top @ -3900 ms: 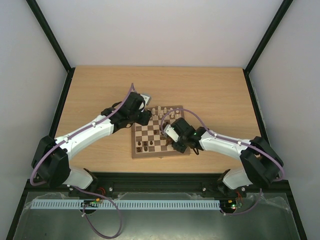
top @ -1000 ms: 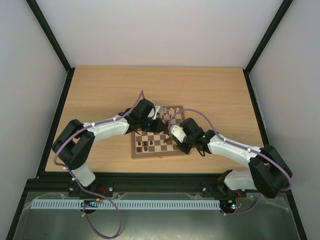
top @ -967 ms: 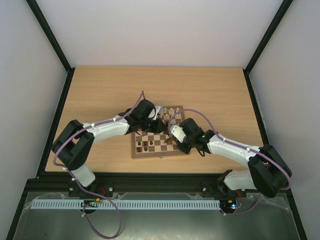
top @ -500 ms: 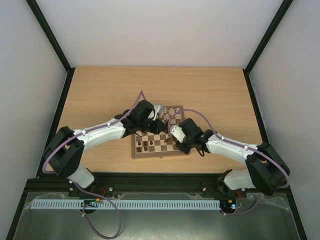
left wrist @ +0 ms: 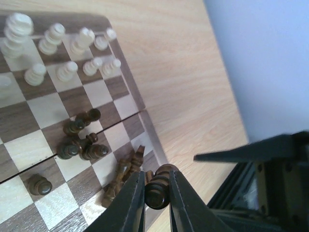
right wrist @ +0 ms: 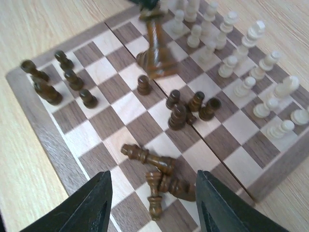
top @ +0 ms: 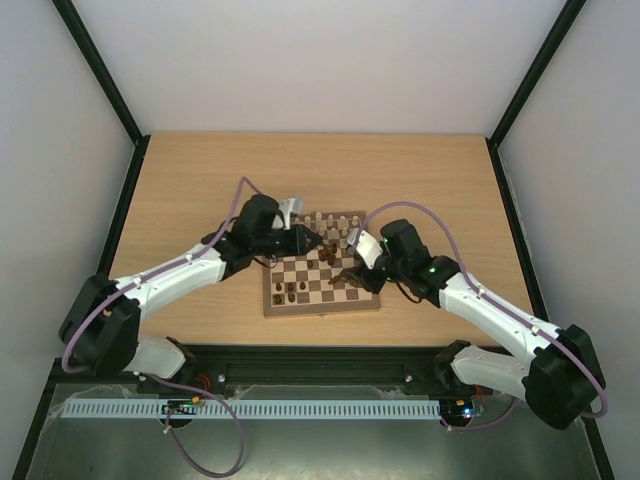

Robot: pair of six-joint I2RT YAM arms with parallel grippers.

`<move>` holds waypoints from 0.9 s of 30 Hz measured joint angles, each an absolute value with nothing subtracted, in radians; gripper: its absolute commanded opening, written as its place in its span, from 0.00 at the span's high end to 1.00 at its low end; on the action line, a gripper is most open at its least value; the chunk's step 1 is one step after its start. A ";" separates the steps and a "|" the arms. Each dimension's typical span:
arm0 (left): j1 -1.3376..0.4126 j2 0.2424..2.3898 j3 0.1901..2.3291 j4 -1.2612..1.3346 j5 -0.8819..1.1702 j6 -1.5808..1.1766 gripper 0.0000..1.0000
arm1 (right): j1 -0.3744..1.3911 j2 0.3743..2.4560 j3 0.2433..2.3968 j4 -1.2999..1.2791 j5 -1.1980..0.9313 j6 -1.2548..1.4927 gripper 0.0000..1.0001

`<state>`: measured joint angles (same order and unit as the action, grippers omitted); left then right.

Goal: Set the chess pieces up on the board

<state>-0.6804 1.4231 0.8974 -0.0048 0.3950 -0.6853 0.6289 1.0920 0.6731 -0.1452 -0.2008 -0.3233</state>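
Left gripper (left wrist: 157, 195) clamped on dark piece (left wrist: 157, 187), above board (top: 320, 309). Right gripper (right wrist: 153, 205) spread wide, empty, over heap of toppled dark pieces (right wrist: 159, 181). Risks: descent scatters heap or knocks upright dark cluster (right wrist: 188, 108); arms close together, may collide.

The whole counter (top: 200, 180) is taken in from high above and behind the arm bases, angled down and forward, with the board (top: 322, 262) seen small at centre. The left wrist view is set close above the board, aimed across its right edge, with the left fingers (left wrist: 131, 205) framed at the bottom. The right wrist view is tilted down over the board from near, with the right fingers (right wrist: 91, 203) at the bottom. The fallen dark pieces (right wrist: 157, 171) are shared by both wrist views.
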 measured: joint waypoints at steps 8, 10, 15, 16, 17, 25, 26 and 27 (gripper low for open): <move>-0.607 1.317 0.793 0.241 0.496 -0.958 0.95 | 0.629 1.118 0.723 -0.141 -0.294 -0.265 0.50; -0.607 1.297 0.779 0.297 0.509 -1.018 0.96 | 0.629 1.132 0.743 -0.131 -0.320 -0.239 0.50; -0.606 1.267 0.759 0.415 0.529 -1.147 0.96 | 0.629 1.183 0.808 -0.102 -0.397 -0.179 0.50; -0.605 1.267 0.758 0.432 0.532 -1.166 0.96 | 0.629 1.193 0.824 -0.095 -0.410 -0.168 0.50; -0.605 1.266 0.757 0.450 0.533 -1.187 0.96 | 0.629 1.205 0.841 -0.088 -0.421 -0.154 0.50; -0.601 1.254 0.738 0.540 0.543 -1.306 0.96 | 0.625 1.238 0.934 -0.047 -0.459 -0.062 0.52; -0.599 1.252 0.734 0.546 0.543 -1.316 0.96 | 0.625 1.238 0.938 -0.046 -0.461 -0.056 0.53; -0.595 1.250 0.728 0.553 0.543 -1.328 0.96 | 0.622 1.238 0.941 -0.044 -0.461 -0.050 0.54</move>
